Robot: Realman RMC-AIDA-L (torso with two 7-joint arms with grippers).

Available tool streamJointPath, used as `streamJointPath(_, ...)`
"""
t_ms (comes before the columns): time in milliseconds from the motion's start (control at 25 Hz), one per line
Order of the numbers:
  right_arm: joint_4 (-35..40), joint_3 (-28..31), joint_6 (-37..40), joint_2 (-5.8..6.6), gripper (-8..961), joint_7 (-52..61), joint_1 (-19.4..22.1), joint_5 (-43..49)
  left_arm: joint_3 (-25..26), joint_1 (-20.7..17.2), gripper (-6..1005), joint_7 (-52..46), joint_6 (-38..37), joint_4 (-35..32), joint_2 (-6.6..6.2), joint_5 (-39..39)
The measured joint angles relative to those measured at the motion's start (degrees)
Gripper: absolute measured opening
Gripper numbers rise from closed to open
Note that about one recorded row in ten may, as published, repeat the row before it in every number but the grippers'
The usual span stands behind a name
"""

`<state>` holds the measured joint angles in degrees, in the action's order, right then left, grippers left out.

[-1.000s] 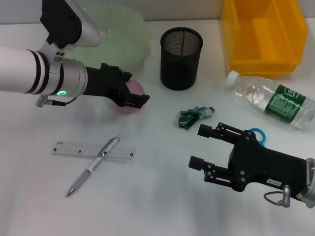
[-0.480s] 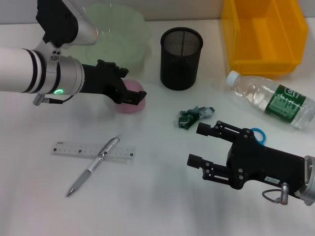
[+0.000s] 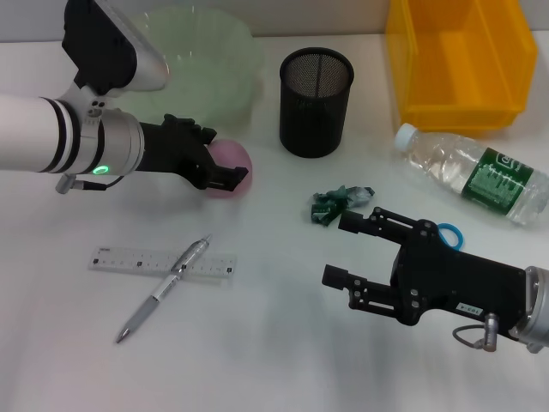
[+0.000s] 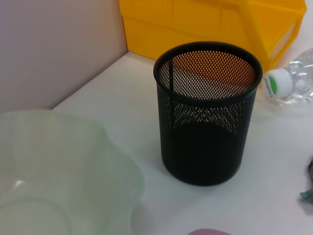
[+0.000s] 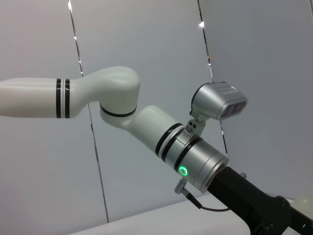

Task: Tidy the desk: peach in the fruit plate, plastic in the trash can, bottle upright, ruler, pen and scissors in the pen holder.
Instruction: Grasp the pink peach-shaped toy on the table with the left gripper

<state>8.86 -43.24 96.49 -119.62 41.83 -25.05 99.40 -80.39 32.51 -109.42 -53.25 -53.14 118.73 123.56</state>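
My left pincer (image 3: pixel 230 174) is at the round pink peach (image 3: pixel 230 169), its dark fingers set around the near side of the fruit, which sits on the plain white desk (image 3: pixel 274 343) just in front of the pale green, translucent fruit plate with the wavy rim (image 3: pixel 219 60). Whether the fingers actually press the peach I cannot tell, so I judge this the grasping step of the first job: peach into plate. Next I would need a firm but gentle closing (the fruit is smooth and round, and may roll), then a lift over the scalloped rim.

My right pincer (image 3: pixel 347 249) hovers with its fingers spread wide and holding nothing, near the crumpled green plastic scrap (image 3: pixel 339 203) and in front of the light blue scissors handle (image 3: pixel 449 235).

Nothing else looks done: the clear plastic bottle with the dark green label (image 3: pixel 476 176) lies on its side, the transparent flat ruler (image 3: pixel 163 262) and slim silver pen (image 3: pixel 163 289) lie crossed, the black wire-mesh pen holder (image 3: pixel 316 101) stands upright, and beside it stands the bright yellow rectangular trash can (image 3: pixel 459 60).
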Motion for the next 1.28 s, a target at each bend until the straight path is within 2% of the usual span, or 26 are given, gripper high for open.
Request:
streamJointPath(1120, 0.0, 0.0, -0.6, 0.00, 735, 0.0, 0.0, 0.0, -1.5, -0.1, 807, 0.0, 2.6, 1.0, 0.27, -0.4)
streamJointPath(1280, 0.0, 0.0, -0.6, 0.00, 736, 0.0, 0.0, 0.0, -1.5, -0.3, 647, 0.0, 2.6, 1.0, 0.27, -0.5)
